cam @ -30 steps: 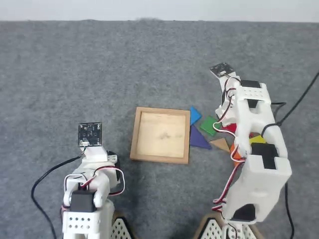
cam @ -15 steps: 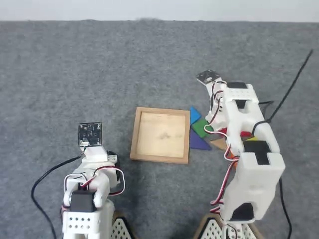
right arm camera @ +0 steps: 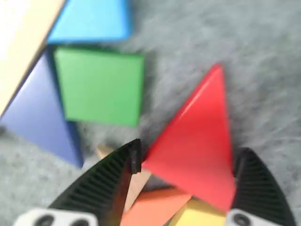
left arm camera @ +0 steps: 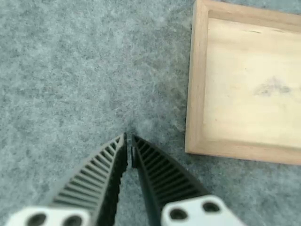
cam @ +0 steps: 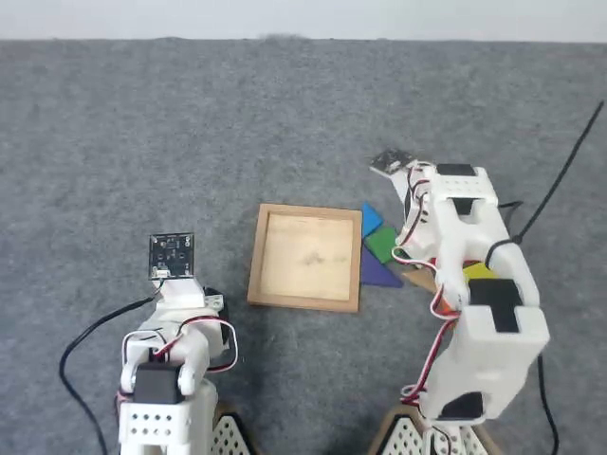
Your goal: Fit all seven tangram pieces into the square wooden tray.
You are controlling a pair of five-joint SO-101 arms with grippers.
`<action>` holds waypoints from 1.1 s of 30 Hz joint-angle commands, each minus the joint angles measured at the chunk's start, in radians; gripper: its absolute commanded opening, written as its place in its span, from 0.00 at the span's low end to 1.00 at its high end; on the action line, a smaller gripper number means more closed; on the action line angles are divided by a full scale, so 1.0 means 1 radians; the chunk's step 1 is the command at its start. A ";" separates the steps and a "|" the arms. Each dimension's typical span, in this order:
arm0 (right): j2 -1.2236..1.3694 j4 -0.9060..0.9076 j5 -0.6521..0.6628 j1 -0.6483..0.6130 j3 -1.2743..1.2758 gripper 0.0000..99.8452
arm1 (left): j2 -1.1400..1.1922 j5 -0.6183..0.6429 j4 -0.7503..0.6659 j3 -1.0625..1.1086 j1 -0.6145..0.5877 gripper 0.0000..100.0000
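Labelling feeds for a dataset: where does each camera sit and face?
High view: fixed overhead, looking down; left arm, right arm, wooden tray.
Left wrist view: on the wrist, facing down past the shut left claw at the tray.
Right wrist view: facing down past the open right claw at the red triangle.
Shared: tray, in high and left wrist views.
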 commanded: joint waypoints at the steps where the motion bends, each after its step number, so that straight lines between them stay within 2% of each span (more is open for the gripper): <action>1: -0.125 -0.008 0.063 -0.033 0.071 0.36 | -0.020 -0.011 0.002 -0.012 -0.006 0.01; 6: -0.134 -0.082 0.068 -0.013 0.129 0.36 | -0.020 -0.011 0.002 -0.012 -0.006 0.01; 11: -0.036 -0.081 0.064 0.038 0.044 0.36 | -0.020 -0.011 0.002 -0.012 -0.006 0.01; 16: 0.053 -0.045 0.020 0.035 -0.038 0.27 | -0.020 -0.011 0.002 -0.012 -0.006 0.01; 22: 0.048 -0.045 -0.048 0.033 -0.049 0.26 | -0.020 -0.011 0.002 -0.012 -0.006 0.01; 28: -0.067 -0.005 -0.084 0.030 -0.043 0.26 | -0.020 -0.011 0.002 -0.012 -0.006 0.01; 33: -0.183 0.059 -0.121 -0.038 -0.043 0.26 | -0.020 -0.011 0.002 -0.012 -0.006 0.01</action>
